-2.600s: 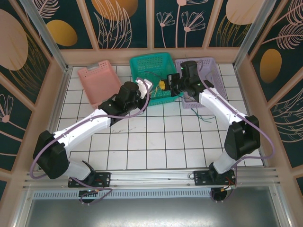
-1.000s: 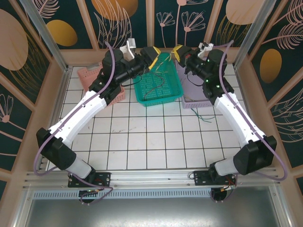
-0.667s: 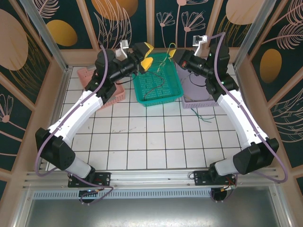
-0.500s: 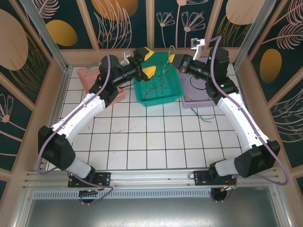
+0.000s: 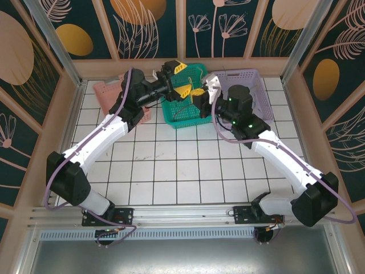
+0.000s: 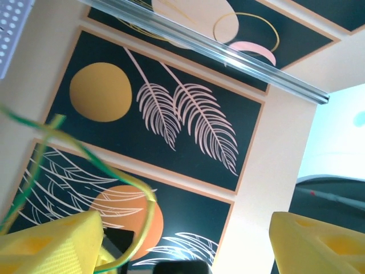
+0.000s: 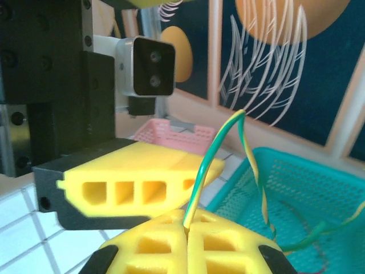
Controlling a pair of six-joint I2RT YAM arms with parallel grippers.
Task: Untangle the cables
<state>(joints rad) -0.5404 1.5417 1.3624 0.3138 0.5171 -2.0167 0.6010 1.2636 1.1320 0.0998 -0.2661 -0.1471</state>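
Observation:
My right gripper (image 7: 187, 228) is shut on a green-and-yellow cable (image 7: 217, 154), which arches up from the closed pads and drops into the teal basket (image 7: 325, 171). In the top view the right gripper (image 5: 197, 93) hangs over the basket's right half, just in front of my left gripper (image 5: 183, 79). The left gripper (image 6: 182, 251) is open and raised, its yellow fingers (image 6: 48, 242) wide apart. A loop of the same cable (image 6: 122, 182) curls past its left finger without being pinched. More thin dark wires (image 5: 183, 108) lie in the basket.
The teal basket (image 5: 197, 118) stands at the back centre between a pink basket (image 5: 111, 88) and a lilac basket (image 5: 259, 80). The left gripper's finger (image 7: 131, 182) sits very close to the right gripper. White tiled floor (image 5: 182, 171) stretches toward the arm bases.
The right gripper has risen and turned over the teal basket, carrying the green-and-yellow cable, and now sits right by the left gripper. The left gripper has opened and risen.

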